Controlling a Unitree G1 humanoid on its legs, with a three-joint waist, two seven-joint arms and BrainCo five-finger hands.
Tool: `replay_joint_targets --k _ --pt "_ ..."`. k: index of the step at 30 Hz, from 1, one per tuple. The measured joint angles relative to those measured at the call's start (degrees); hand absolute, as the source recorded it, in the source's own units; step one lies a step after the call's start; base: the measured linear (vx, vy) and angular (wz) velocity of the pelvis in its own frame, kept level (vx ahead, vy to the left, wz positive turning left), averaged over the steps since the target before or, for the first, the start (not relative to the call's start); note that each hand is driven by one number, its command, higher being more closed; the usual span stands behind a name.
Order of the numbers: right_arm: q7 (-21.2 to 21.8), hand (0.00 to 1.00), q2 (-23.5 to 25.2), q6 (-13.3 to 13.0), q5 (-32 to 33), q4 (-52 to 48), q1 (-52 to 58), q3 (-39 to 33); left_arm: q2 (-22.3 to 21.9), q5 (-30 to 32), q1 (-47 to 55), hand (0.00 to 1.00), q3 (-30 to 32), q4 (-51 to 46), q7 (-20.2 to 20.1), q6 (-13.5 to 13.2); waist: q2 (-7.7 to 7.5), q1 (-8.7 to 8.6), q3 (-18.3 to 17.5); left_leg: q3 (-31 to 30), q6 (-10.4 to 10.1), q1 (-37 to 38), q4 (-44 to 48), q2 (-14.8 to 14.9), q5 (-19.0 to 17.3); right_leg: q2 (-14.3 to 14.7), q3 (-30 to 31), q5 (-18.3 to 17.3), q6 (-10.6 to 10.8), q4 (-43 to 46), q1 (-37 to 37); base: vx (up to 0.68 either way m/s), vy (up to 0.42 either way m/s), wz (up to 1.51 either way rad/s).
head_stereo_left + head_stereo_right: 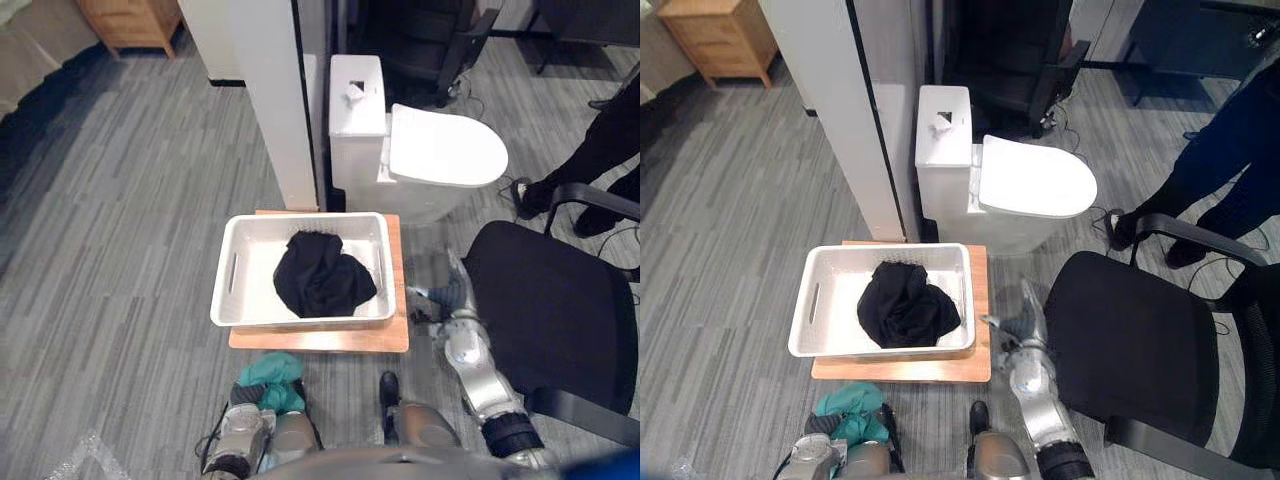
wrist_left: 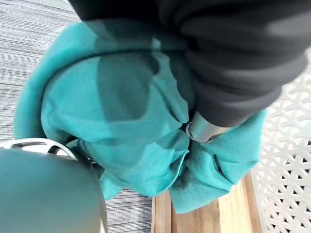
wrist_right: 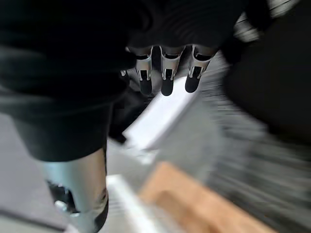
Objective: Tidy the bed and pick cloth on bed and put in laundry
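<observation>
While our left hand [image 2: 233, 68] clenches the teal cloth [image 1: 272, 378] just outside the white basket [image 1: 232, 262], where a black cloth [image 1: 320, 275] lies, our right hand [image 1: 450, 296] moves fast, spread open, empty, beside it.

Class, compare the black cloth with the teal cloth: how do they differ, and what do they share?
The black cloth lies inside the white basket; the teal cloth is outside it, near the wooden board's front edge. The black cloth lies free; the teal cloth is gripped by the left hand. Both are crumpled.
</observation>
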Motion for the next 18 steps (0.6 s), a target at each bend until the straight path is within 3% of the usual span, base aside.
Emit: replay_joint_targets --k 10,18 --pt "2.0 0.0 2.9 0.3 4.2 24.0 3.7 -0.9 -0.7 0.0 0.7 1.0 1.0 0.8 -0.3 0.2 0.66 0.16 -1.9 0.2 0.0 2.2 0.0 -0.2 -0.8 -0.2 0.0 0.2 -0.2 -1.9 3.0 0.04 0.003 -0.01" --pt "3.0 0.0 3.8 0.3 9.7 32.9 1.6 -8.2 -2.1 -1.1 0.4 1.0 1.9 2.3 -0.3 -0.3 0.68 0.55 -2.9 -0.1 -0.2 4.0 0.0 -0.3 -1.4 -0.4 -1.4 0.0 -0.2 -3.4 6.1 0.03 0.001 0.06"
